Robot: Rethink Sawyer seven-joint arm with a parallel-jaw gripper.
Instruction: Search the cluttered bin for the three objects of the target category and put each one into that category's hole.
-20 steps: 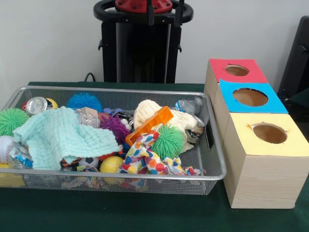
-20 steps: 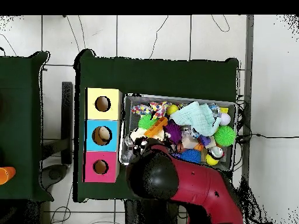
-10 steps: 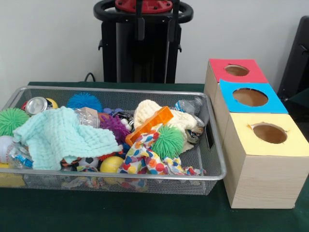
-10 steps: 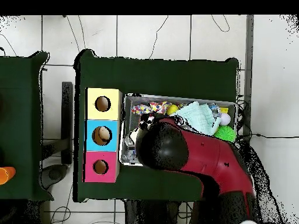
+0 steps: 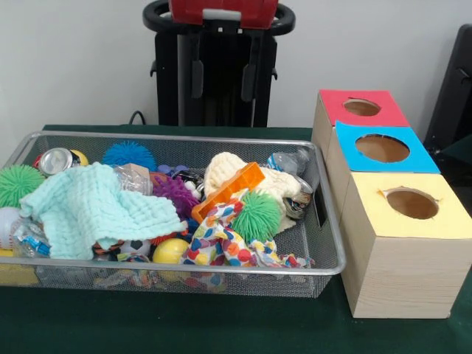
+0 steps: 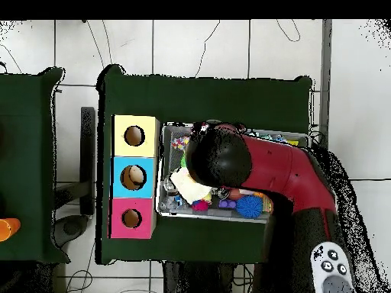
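— What had changed since the frames before?

— The gripper [image 5: 223, 77] had dropped lower in the front view, its two dark fingers [image 5: 198, 78] now hanging well below the red housing, though still high above the mesh bin [image 5: 329, 243]. From overhead the red arm [image 6: 267, 169] had swung further across the bin and covered most of its middle.

— And the contents, by look and feel?

— A wire-mesh tray, rectangular, with a bright metal rim. Inside lay a soft mint waffle-weave cloth [image 5: 92, 209], a cream knitted piece [image 5: 274, 182], and a rag printed with coloured dots [image 5: 221, 243]. A flat orange plastic block [image 5: 228, 191] leaned across the cream knit. The spiky rubber balls stood out: a green one [image 5: 256, 215] beside the orange block, another green one [image 5: 16, 182] at the bin's end, a blue one [image 5: 128, 153] and a purple one [image 5: 175, 193]. A crushed metal can [image 5: 57, 160] sat in the far corner, and a smooth yellow ball [image 5: 170, 251] near the front wall.

— The holes?

— Three wooden boxes stood in a row just beside the bin, topped red [image 5: 361, 108], blue [image 5: 381, 148] and yellow [image 5: 410, 203], each with a round hole.

— Were the jaws closed on anything?

— No. They stood apart, holding and touching nothing.
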